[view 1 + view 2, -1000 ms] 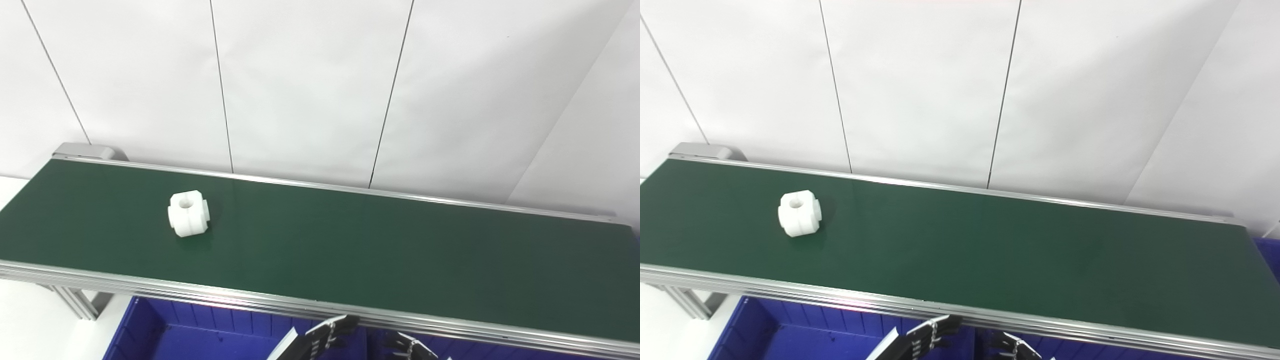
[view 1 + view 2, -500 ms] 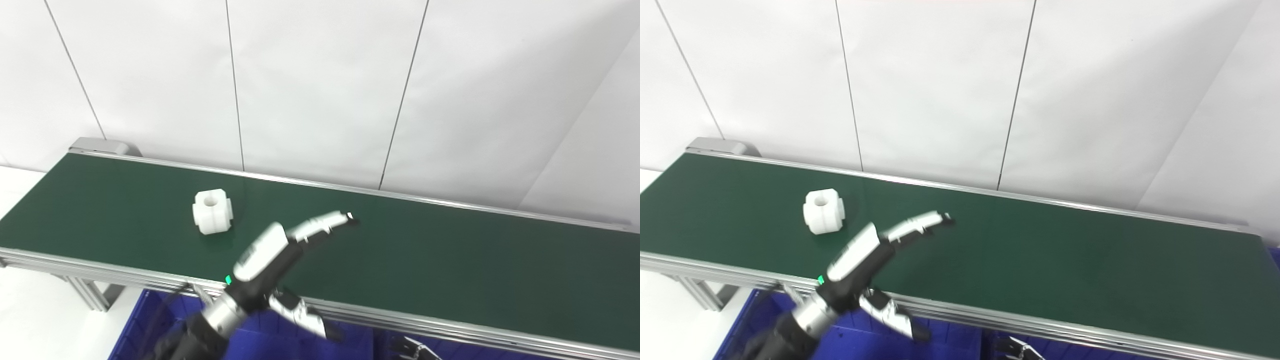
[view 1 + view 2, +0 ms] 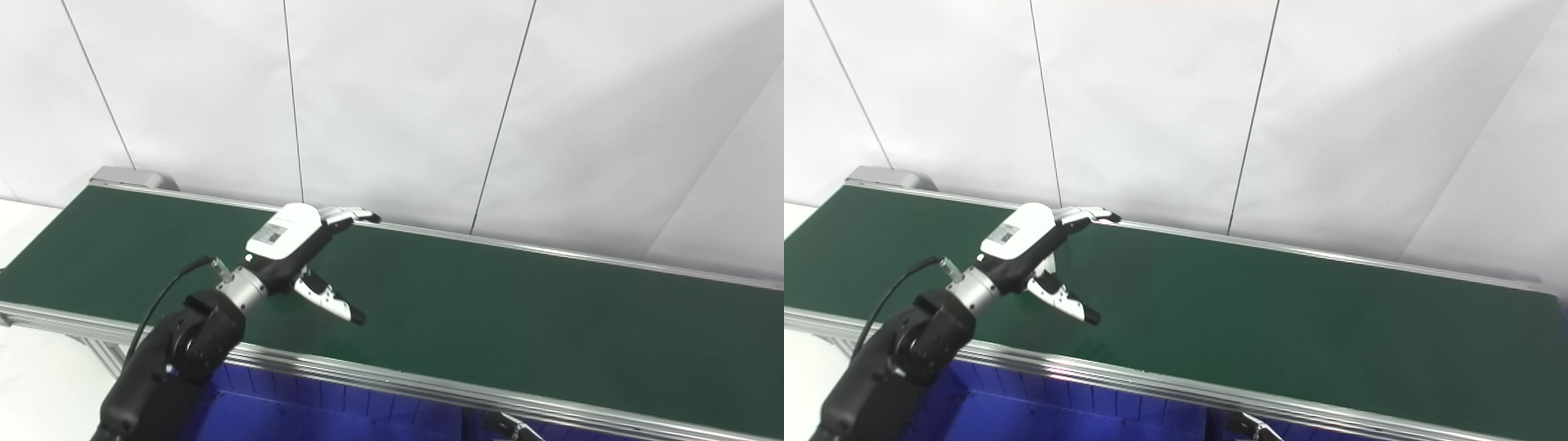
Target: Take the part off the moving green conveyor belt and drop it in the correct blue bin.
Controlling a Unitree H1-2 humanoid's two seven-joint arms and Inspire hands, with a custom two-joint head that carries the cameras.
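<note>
We see a white wall (image 3: 398,92) of flat panels filling the upper part of both views, with thin dark seams (image 3: 294,98) running down it at a slant. At the far left end sits a grey metal housing (image 3: 131,177), right against the wall's foot. Below it, at the lower left, grey aluminium legs (image 3: 101,361) slant down over a white floor (image 3: 37,392).

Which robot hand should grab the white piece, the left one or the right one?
Probably the left. The left hand is open over the green belt, right where the white part peeks out from under it. The right hand sits low below the belt's near rail, mostly out of view.
</note>
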